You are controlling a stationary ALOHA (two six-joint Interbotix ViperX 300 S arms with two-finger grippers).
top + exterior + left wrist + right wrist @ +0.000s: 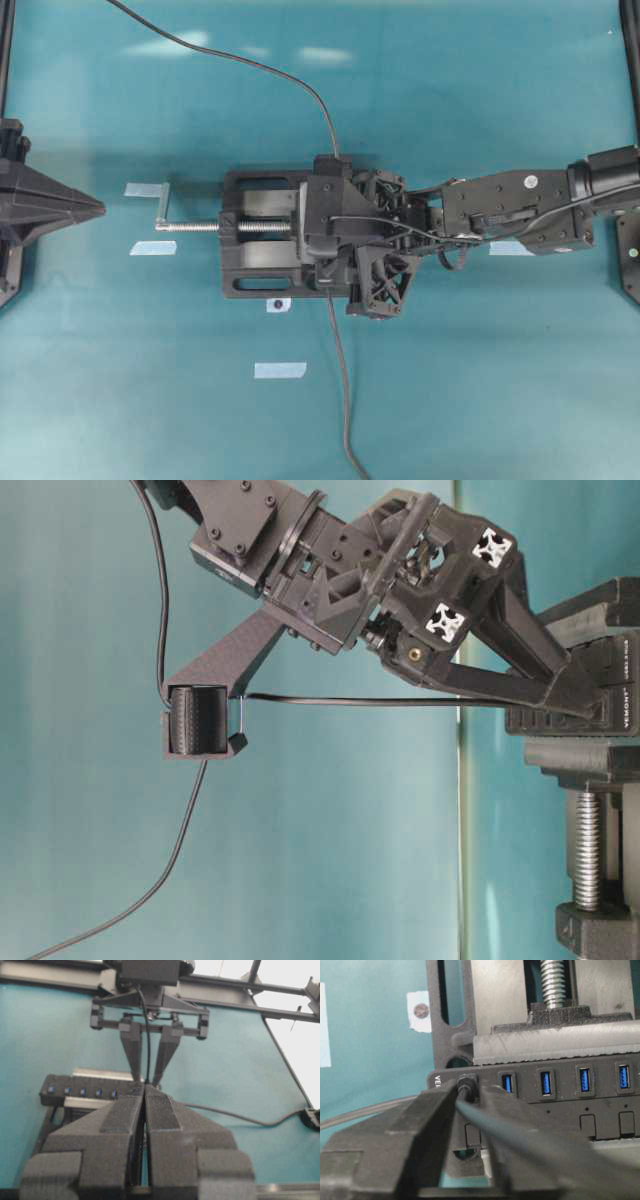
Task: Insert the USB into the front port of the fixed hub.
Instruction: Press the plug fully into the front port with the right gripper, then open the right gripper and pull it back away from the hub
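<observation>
The fixed hub (560, 1105) is a black bar with blue ports, clamped in the vise; it also shows in the left wrist view (75, 1091). The black USB plug (467, 1082) sits in the end port nearest the hub's printed label. Its dark cable (530, 1135) runs back between the fingers toward the camera. My right gripper (468, 1094) is shut on the plug, one finger on each side; it reaches in from the right in the overhead view (332, 278) and shows in the table-level view (592, 708). My left gripper (145, 1092) is shut and empty, far left in the overhead view (98, 207).
The black bench vise (250, 230) with its silver screw (195, 226) holds the hub mid-table. The hub's own cable (240, 60) runs to the far left. Another cable (345, 400) trails toward the front edge. Tape pieces (280, 370) lie around the vise.
</observation>
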